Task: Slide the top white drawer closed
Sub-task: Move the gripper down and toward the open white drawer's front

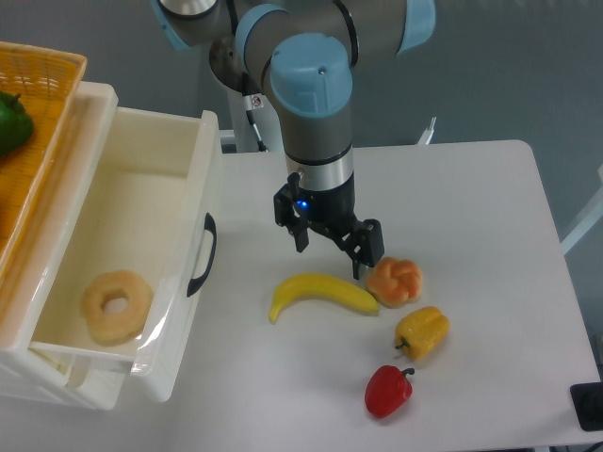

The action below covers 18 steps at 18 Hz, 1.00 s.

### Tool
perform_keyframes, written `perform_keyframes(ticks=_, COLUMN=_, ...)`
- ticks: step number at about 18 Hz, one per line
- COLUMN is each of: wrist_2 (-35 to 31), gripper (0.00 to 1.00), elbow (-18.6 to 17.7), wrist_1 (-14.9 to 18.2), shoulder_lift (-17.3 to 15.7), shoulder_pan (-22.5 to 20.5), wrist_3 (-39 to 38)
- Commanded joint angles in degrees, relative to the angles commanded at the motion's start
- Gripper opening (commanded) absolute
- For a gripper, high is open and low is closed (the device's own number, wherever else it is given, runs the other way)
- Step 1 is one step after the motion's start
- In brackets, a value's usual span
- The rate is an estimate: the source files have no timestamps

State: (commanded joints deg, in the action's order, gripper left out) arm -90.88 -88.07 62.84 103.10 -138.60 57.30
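The claw [332, 251] hung over the middle of the white bench [490, 207], its two black fingers spread apart and gripping nothing, tips well above the bench surface behind a yellow banana [320, 294]. A small blue light glowed on its wrist.

At far left, a woven yellow basket [42, 71] sat on top of the white cabinet, with a green vegetable [11, 122] lying in it at the edge of view; only part of the vegetable showed. Below and beside the basket, the top white drawer [193, 188] stood pulled well out from the cabinet toward the bench, its deep glossy interior open to view. Inside it lay a single pale ring-shaped piece, like a doughnut or pineapple slice [117, 307], resting on the drawer floor near the front right corner. The drawer's black curved handle [202, 256] faced the bench, well apart from the claw.

To the right of the drawer, loose items lay on the bench, none in any container. The banana lay below the claw, its right end touching or nearly touching an orange lobed fruit [396, 281]. The claw's right finger appeared just beside that fruit. A yellow pepper [422, 331] lay just below it, and a red pepper [388, 392] nearer the front edge.
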Motion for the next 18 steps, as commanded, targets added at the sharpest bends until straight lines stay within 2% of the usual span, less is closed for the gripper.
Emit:
perform_keyframes(ticks=5, wrist_2=-0.4, gripper=1.0, elbow=0.4, wrist_1=0.1, shoulder_lift=0.4, shoulder_pan=0.8, wrist_3=-0.4)
perform_keyframes(ticks=18, wrist_2=-1.3, gripper=1.0, elbow=-2.4, wrist_1=-0.3, shoulder_lift=0.6, shoulder_pan=1.3, wrist_3=-3.4)
